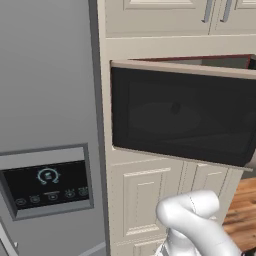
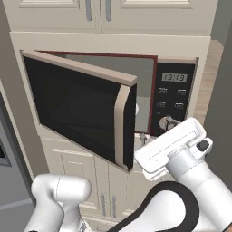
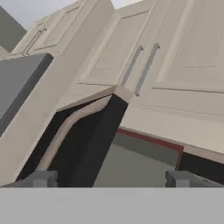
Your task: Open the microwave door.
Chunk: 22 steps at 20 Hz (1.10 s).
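From the left base view, the microwave door (image 1: 182,117) is seen swung partly out, black and glossy, beside a grey refrigerator (image 1: 47,125). From the right, its beige handle (image 2: 120,129) stands just left of the gripper (image 2: 142,138). Seen from the hand, the fingertips (image 3: 41,178) are spread apart, the door edge between and beyond them, cream cabinets (image 3: 144,61) farther off.

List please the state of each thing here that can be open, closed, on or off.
microwave door: partly open, swung out from its left hinge
microwave: grey cavity exposed, clock display lit
upper cabinet doors: closed
lower cabinet doors: closed
refrigerator display panel: lit
tool: open, holding nothing
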### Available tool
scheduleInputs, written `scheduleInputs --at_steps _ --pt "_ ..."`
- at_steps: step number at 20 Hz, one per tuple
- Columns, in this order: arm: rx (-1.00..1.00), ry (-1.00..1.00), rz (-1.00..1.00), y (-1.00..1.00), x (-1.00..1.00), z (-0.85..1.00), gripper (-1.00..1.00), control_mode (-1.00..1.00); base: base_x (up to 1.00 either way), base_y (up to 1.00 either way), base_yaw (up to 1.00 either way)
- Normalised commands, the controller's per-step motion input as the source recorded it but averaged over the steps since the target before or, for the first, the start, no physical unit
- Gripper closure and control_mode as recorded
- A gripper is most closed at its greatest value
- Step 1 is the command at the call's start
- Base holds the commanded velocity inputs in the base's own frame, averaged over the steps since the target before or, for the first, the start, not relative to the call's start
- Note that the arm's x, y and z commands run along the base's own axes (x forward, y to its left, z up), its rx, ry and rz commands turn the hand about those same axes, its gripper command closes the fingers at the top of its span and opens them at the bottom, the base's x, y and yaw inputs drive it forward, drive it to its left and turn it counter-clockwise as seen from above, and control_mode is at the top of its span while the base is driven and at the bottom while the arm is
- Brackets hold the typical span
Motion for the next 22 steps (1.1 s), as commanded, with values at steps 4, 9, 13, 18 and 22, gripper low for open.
scheduleInputs --at_steps 4,9,13,18,22 --pt "-0.31 -0.25 0.00 -0.01 0.60 -0.53 -1.00 -1.00 0.00 0.00 0.00" --pt "-0.26 -0.15 0.00 0.06 0.87 -0.60 -1.00 -1.00 0.00 0.00 0.00" --pt "-0.14 -0.02 0.02 0.00 0.99 -0.41 -1.00 -1.00 0.00 0.00 0.00" --pt "-0.08 -0.01 0.05 0.00 0.99 -0.28 -1.00 -1.00 0.00 0.00 0.00" --pt "-0.04 0.00 0.08 0.00 0.86 -0.11 -1.00 -1.00 0.00 0.00 0.00"
